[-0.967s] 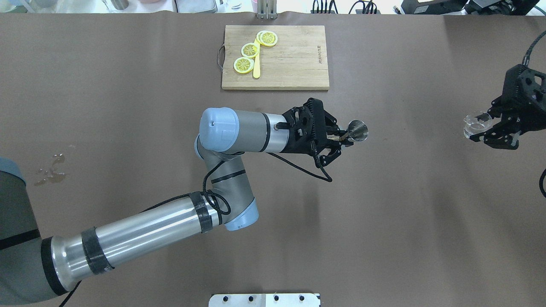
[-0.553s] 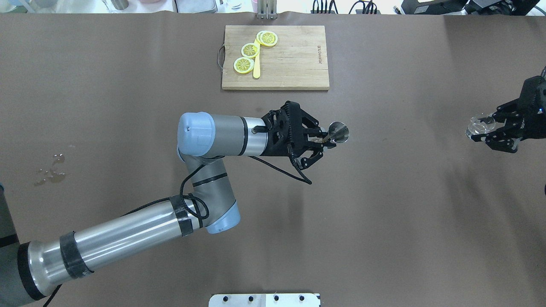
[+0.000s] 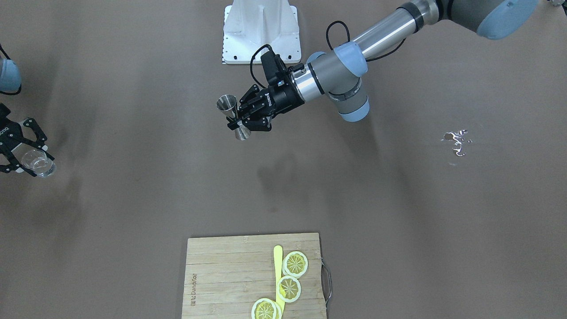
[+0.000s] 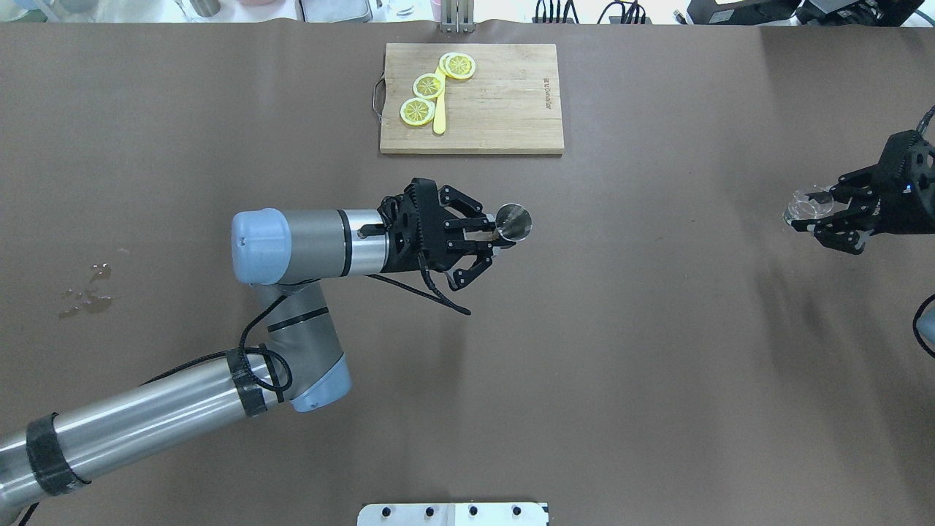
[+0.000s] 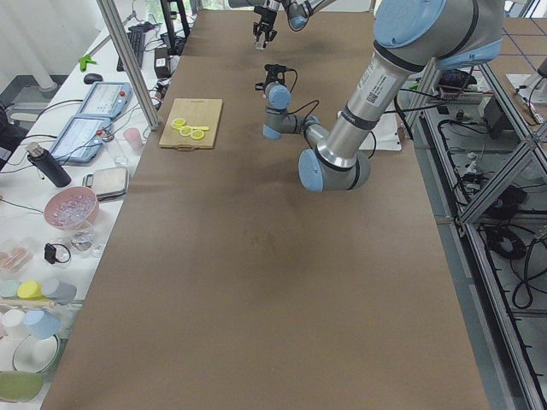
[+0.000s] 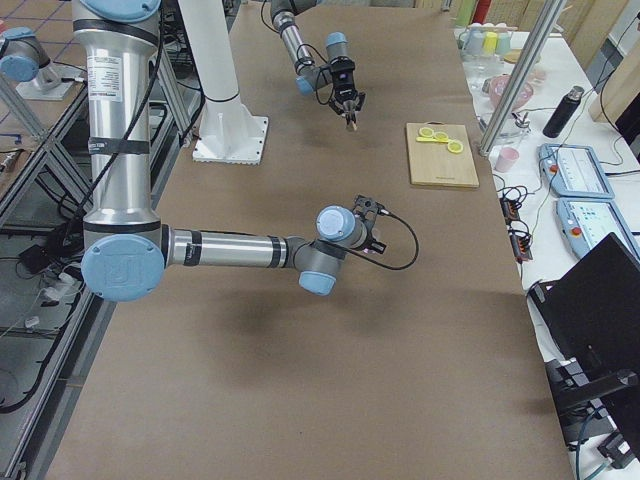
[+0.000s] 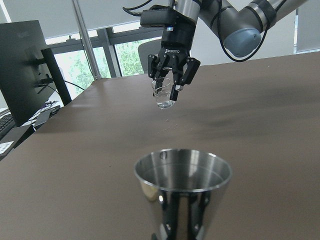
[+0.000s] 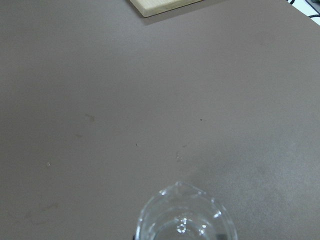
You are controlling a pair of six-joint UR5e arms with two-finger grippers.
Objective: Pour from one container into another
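Observation:
My left gripper (image 4: 499, 235) is shut on the waist of a steel double-cone jigger (image 4: 513, 221), held above the table's middle. The front-facing view shows the same jigger (image 3: 234, 117) leaning slightly, and the left wrist view has its open cup (image 7: 183, 180) facing up. Whether it holds liquid I cannot tell. Far to the right, my right gripper (image 4: 814, 212) is shut on a small clear glass (image 4: 803, 204), lifted off the table. That glass (image 7: 164, 97) hangs across the table from the jigger, and its rim (image 8: 185, 220) fills the bottom of the right wrist view.
A wooden cutting board (image 4: 504, 109) with lemon slices (image 4: 428, 86) and a yellow knife (image 4: 439, 117) lies at the far middle. A small wet spill (image 4: 86, 294) marks the table on the left. The white mount base (image 3: 260, 31) stands at the robot's edge.
My left arm has drawn back to the left, carrying the jigger with it. The right gripper has shifted a little to the left and turned, the glass still in it.

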